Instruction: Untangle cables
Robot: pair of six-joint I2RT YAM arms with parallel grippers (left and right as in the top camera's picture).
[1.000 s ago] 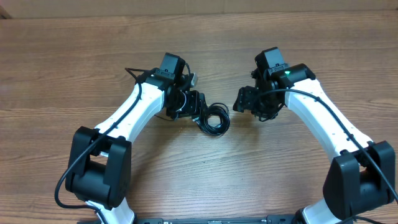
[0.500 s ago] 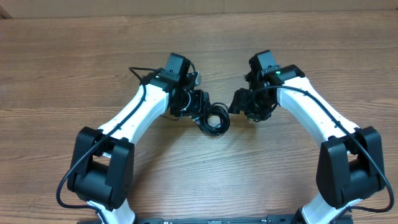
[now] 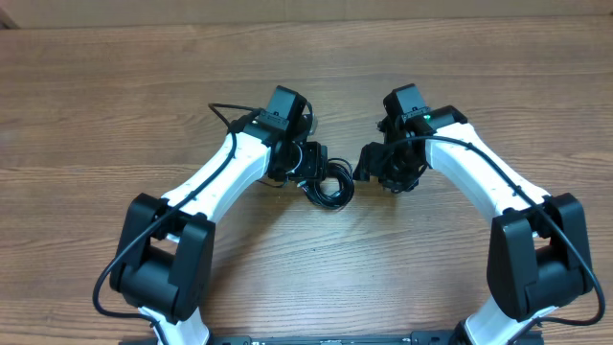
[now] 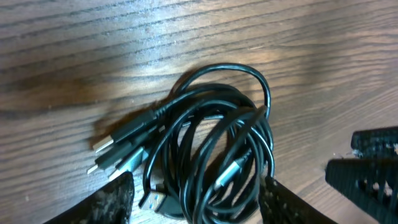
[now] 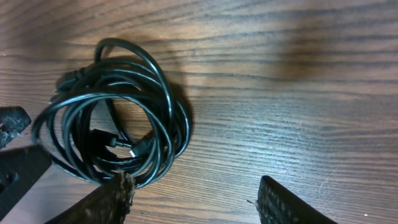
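The cables (image 3: 332, 186) are thin black cords coiled in one small bundle on the wooden table between my arms. In the left wrist view the bundle (image 4: 211, 149) lies between my left gripper's (image 4: 194, 202) open fingers, with several plug ends sticking out at its left. My left gripper (image 3: 316, 171) sits over the bundle's left side. My right gripper (image 3: 367, 159) is open just right of the bundle. In the right wrist view the coil (image 5: 112, 124) lies left of the open fingers (image 5: 193, 199), touching the left finger; bare wood lies between them.
The wooden table (image 3: 460, 57) extends on all sides. Thicker black wires run along both white arms. The left gripper's fingertip shows at the left edge of the right wrist view (image 5: 12, 118).
My left arm has moved right, bringing its gripper over the bundle. My right gripper has shifted a little left toward the bundle. The bundle has stayed in place.
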